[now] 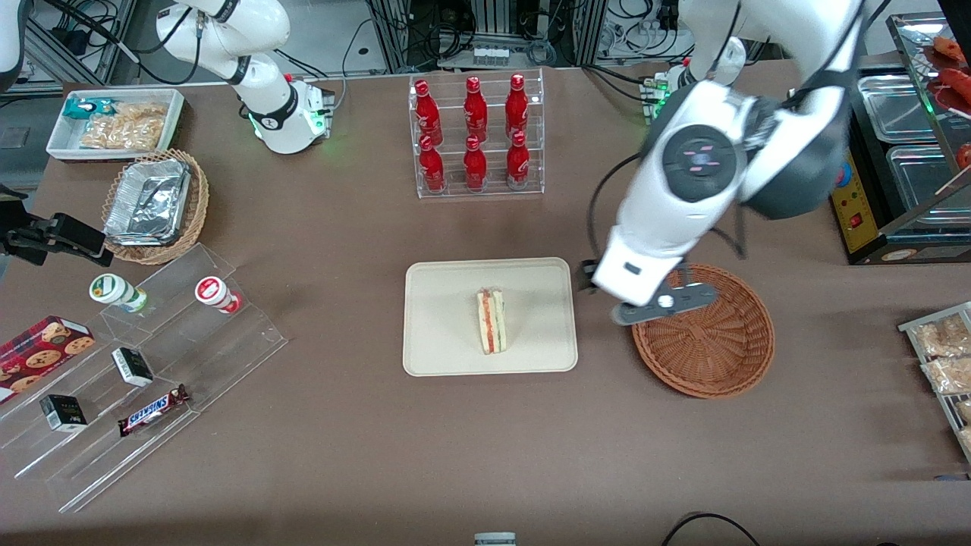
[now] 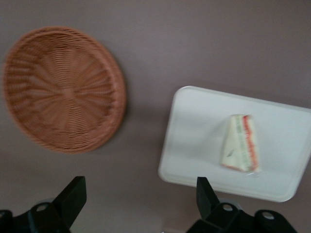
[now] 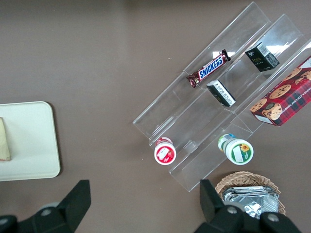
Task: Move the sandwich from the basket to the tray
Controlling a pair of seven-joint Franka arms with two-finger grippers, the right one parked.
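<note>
Brown tabletop (image 1: 341, 455): sandwich (image 1: 491, 319) lies on tray (image 1: 432, 334); gripper (image 2: 138, 206) above basket (image 1: 713, 349) rim, jaws apart, empty.

The working arm covers the basket (image 1: 709, 345) rim around its eleven o'clock edge, and the gripper (image 1: 661, 302) above that rim sits largely under the wrist housing. In the parked arm's wrist view, the sandwich (image 3: 4, 141) and tray (image 3: 29, 145) are cut off at the nine o'clock edge.

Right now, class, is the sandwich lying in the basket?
No, the sandwich lies on the tray; the basket holds nothing, gripper above its rim.
</note>
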